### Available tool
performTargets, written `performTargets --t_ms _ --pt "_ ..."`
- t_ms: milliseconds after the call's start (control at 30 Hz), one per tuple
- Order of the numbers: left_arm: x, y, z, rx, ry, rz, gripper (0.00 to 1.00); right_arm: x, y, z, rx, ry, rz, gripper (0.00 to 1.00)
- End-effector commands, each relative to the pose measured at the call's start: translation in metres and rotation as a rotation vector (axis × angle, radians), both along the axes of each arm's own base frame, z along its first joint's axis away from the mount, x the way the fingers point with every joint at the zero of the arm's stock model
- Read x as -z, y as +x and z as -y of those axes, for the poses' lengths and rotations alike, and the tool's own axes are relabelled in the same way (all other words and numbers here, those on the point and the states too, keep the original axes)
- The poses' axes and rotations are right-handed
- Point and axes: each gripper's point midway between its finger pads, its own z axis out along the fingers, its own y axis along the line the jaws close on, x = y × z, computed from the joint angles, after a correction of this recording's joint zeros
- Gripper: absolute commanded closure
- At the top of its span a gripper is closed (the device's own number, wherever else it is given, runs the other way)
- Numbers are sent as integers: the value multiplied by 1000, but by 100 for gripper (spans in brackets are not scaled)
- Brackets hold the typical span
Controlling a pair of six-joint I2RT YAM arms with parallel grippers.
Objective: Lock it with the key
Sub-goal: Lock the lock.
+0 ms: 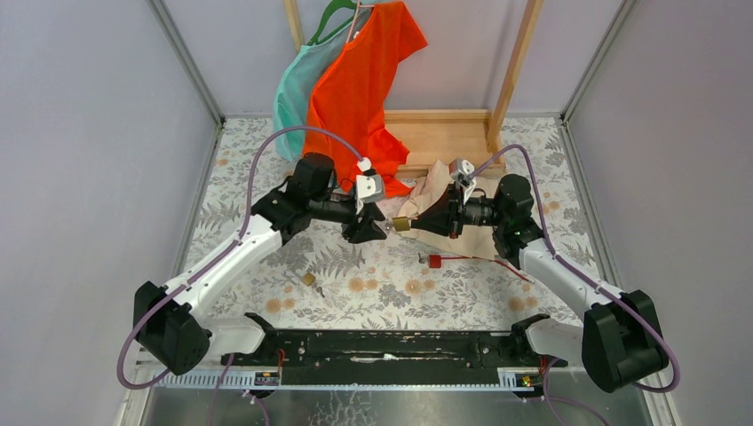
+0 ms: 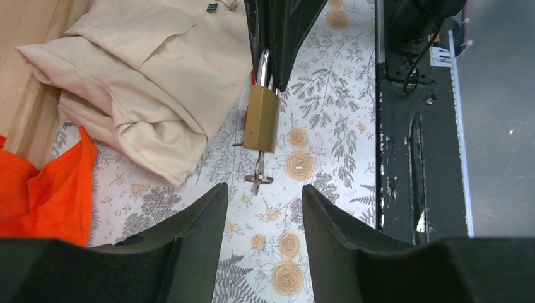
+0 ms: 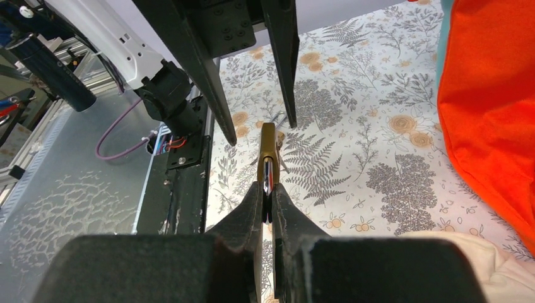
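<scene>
A brass padlock [image 2: 262, 118] hangs in the air over the floral table, with my right gripper [image 3: 267, 196] shut on its steel shackle [image 2: 263, 66]. A small silver key [image 2: 259, 177] sticks out of the underside of the lock body. My left gripper [image 2: 262, 202] is open, its two black fingers standing apart just short of the key and touching nothing. From above, the lock [image 1: 401, 224] sits between the left gripper [image 1: 384, 231] and the right gripper [image 1: 424, 222], which face each other at mid-table.
A beige cloth [image 2: 139, 82] lies beside the lock, with orange fabric [image 2: 44, 189] at the left. An orange shirt [image 1: 360, 80] hangs on a wooden rack [image 1: 444, 133] behind. A red tag [image 1: 434, 261] and a small brass piece [image 1: 308, 279] lie on the table.
</scene>
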Motion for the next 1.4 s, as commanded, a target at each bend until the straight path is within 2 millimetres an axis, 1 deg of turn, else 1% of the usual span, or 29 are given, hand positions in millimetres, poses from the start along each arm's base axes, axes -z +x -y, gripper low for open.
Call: performTargets --t_ms 0,133,267,467,633,767,967,1167,1267,1367 --pt "-20 6 15 23 -80 -23 46 -17 -7 0 -44 29 73 100" --pt "-21 6 21 35 -101 -81 47 -17 -8 1 -50 30 76 100" --pt "-22 5 26 50 -114 -126 56 -15 -9 0 -54 29 78 100" --pt "-17 3 28 62 -114 -152 77 -14 -8 1 -54 25 85 100" --pt "-15 3 27 63 -110 -150 100 -12 -6 1 -43 14 99 100" --pt "-11 3 23 48 -98 -135 100 -10 -1 4 -15 -3 127 100" --pt "-2 7 11 13 -61 -105 100 -15 8 14 31 1 149 100" --pt "0 9 0 -2 -34 -71 100 -18 12 20 49 3 154 100" --pt "4 7 -4 -2 -10 -57 100 -16 13 20 48 0 142 100" --pt "11 7 -13 -14 41 -25 100 -9 17 19 62 -10 112 100"
